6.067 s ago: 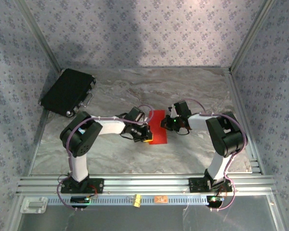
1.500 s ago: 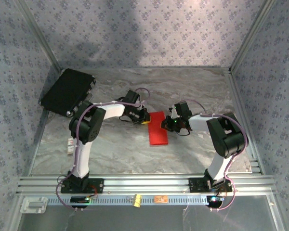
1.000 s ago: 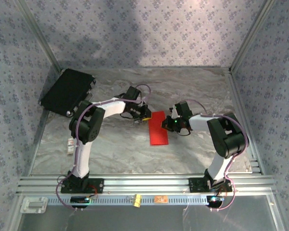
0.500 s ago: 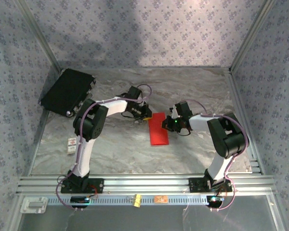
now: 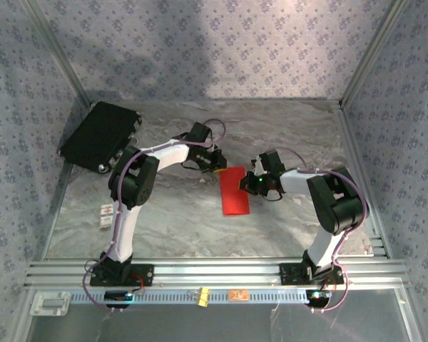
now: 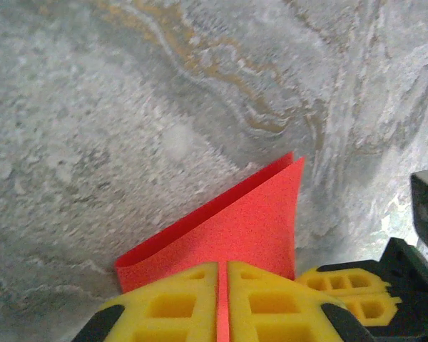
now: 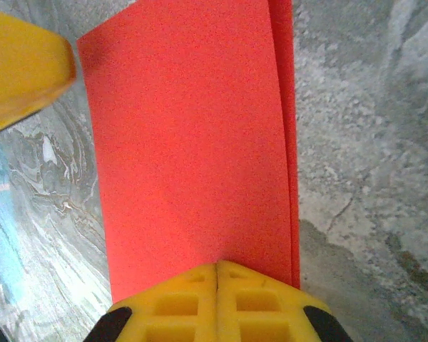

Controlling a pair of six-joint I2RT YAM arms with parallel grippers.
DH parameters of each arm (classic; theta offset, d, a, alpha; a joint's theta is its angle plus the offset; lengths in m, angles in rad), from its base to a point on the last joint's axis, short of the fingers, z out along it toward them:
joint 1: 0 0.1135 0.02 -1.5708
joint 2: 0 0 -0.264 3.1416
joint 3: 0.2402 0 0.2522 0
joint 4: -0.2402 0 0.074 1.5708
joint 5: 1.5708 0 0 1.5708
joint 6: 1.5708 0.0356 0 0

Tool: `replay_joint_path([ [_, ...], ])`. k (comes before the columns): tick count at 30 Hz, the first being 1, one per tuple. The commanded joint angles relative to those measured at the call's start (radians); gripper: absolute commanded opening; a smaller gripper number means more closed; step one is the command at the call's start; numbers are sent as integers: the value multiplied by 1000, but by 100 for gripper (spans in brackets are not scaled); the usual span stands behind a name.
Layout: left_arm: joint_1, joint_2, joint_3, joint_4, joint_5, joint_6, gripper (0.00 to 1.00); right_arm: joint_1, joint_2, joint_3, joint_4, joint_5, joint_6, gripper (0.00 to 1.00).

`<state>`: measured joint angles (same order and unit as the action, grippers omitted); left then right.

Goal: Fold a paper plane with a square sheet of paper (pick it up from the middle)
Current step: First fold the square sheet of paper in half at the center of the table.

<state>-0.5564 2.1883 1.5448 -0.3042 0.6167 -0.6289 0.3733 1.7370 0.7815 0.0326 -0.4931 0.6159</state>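
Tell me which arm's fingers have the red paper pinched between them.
The left fingers: a strip of red paper shows between them. The right fingers meet flush, with no red between.

red paper point(image 5: 235, 192), folded in 1/2, rect. shape

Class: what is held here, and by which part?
The left gripper pinches the square sheet of paper at its far-left corner; right gripper shut, hold unclear.

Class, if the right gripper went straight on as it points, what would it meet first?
The folded red paper sheet, lying directly ahead of the shut right gripper, probably touching it; depth is unclear. The left gripper's yellow finger sits off to one side.
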Motion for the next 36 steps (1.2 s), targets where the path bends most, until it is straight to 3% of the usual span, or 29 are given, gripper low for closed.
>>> replay_joint_path([
  [1, 0, 34, 28, -28, 25, 9, 12, -13, 32, -48, -162, 116, -16, 0],
  [10, 4, 79, 22, -27, -41, 17, 12, -14, 30, -53, -164, 121, -17, 0],
  [20, 20, 61, 13, -16, -219, -20, 11, -15, 30, -57, -164, 115, -23, 0],
  [36, 43, 51, 70, -87, -280, -57, 12, -13, 30, -51, -159, 104, -23, 0],
])
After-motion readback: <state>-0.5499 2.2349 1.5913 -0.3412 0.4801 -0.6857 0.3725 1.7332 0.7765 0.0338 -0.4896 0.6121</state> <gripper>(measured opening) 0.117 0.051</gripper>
